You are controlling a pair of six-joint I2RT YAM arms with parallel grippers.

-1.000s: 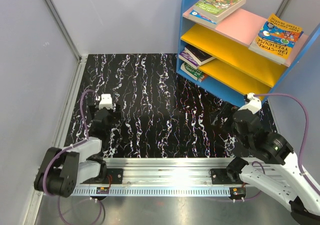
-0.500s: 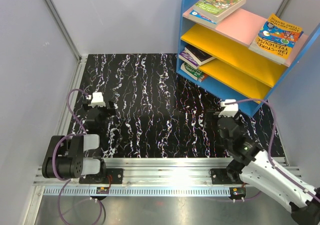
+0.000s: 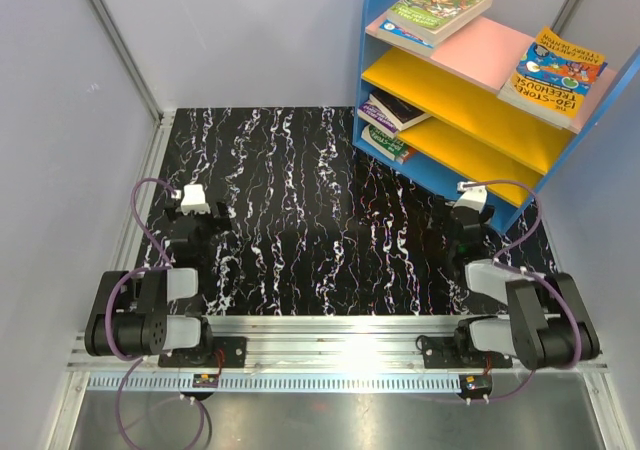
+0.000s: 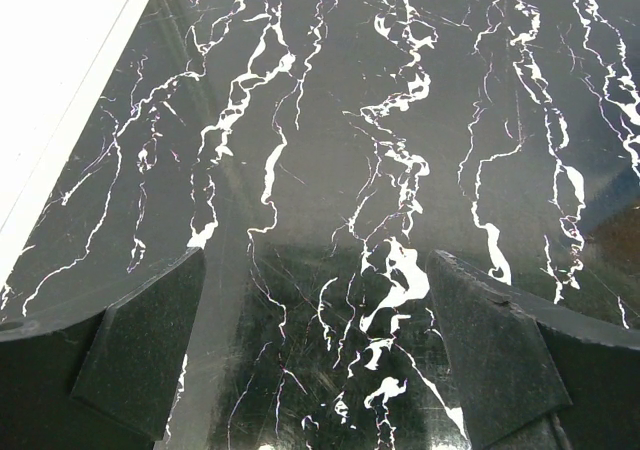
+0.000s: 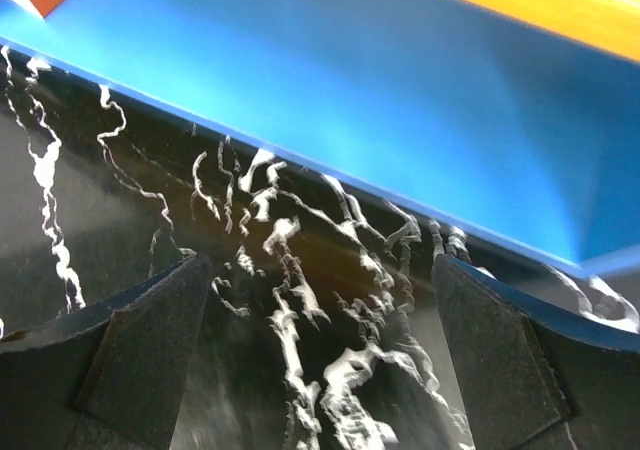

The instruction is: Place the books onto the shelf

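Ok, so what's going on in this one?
Nothing is being handled. The left gripper and right gripper are both open and empty, low over the table, the right one close to the shelf. All books in view lie on the shelf: two piles on its pink top board, more at the left end of the lower yellow board and the blue bottom board.

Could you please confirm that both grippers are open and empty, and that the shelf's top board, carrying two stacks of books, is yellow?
Not quite: the top board is pink, not yellow, as the top external view shows. The rest holds: the left gripper and right gripper are open and empty, and two stacks of books lie on that board.
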